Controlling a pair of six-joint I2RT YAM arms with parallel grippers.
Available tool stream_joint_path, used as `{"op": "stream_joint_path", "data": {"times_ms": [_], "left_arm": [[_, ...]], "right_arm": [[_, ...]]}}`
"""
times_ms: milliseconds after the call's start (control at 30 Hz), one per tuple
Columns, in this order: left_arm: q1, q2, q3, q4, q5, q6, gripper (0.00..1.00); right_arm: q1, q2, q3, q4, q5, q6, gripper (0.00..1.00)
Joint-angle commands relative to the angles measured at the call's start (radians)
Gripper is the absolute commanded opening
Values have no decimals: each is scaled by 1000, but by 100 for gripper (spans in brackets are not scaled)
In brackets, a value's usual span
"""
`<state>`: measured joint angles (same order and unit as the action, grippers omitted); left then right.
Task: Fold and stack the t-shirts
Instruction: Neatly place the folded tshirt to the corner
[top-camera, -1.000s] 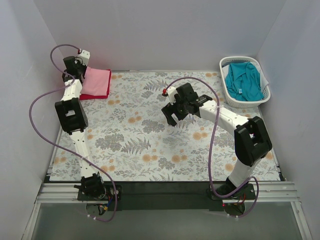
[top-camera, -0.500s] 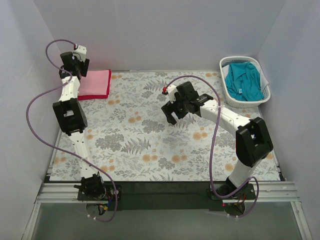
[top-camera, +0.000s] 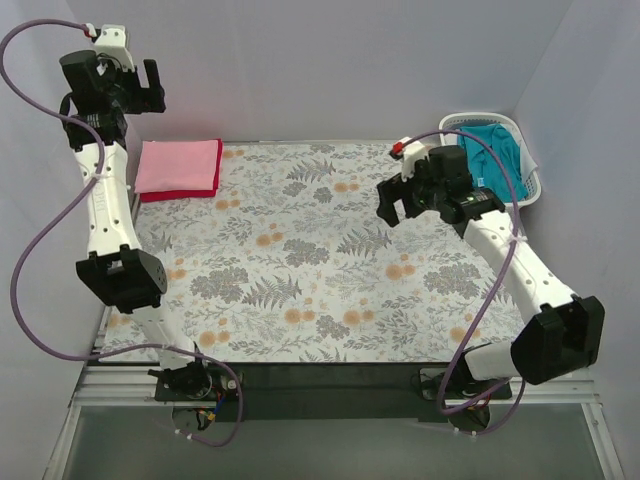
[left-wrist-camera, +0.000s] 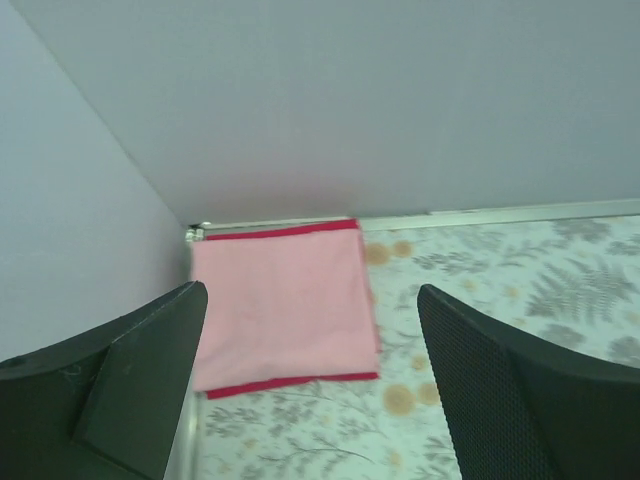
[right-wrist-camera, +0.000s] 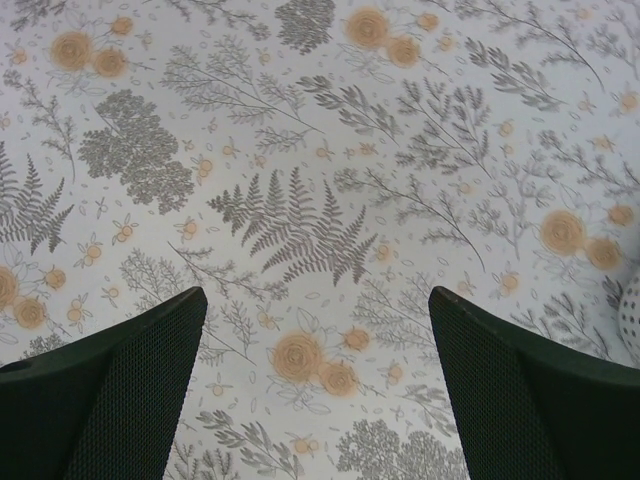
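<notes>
Pink t-shirt is stacked on red t-shirt; left end effector and right end effector are released; teal t-shirt, in the basket, is to be fetched.

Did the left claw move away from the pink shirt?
Yes. The left claw was low over the pink t-shirt before. It has lifted up and away towards the back-left corner, and it is open and empty.

Plain pale grey walls close in the counter on three sides, evenly lit, with only soft shadow in the corners. A grey-and-orange floral cloth covers the counter up to the back wall. A metal rail runs along the near edge, and a white slatted basket sits in the far right corner
</notes>
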<state>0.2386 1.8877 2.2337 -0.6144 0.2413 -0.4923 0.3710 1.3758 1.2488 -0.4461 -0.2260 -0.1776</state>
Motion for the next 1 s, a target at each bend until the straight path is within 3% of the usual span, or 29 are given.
{"op": "stream_joint_path", "data": {"times_ms": [0,100,233,500,600,967], "left_arm": [[-42,-89,-151,-200,122,-152,87],[-106,-182,-320,-170,129,-196,89],[-225,-356,-666,-99,98,-218,90],[-278,-534,-1070,-76,101,-269,91],[-280,-594,-1166,-50,89,-247,91],[-282,-694,-1260,-33,47,-233,91]], "right_arm": [[-95,-73,-25,-90,-76,6,98],[-185,-121,-49,-150,-107,-5,98],[-279,-178,-98,-203,-122,-14,98],[-342,-274,-281,-226,-138,-29,98],[-343,-293,-331,-227,-160,-26,98],[-351,-391,-377,-220,-139,-5,98]]}}
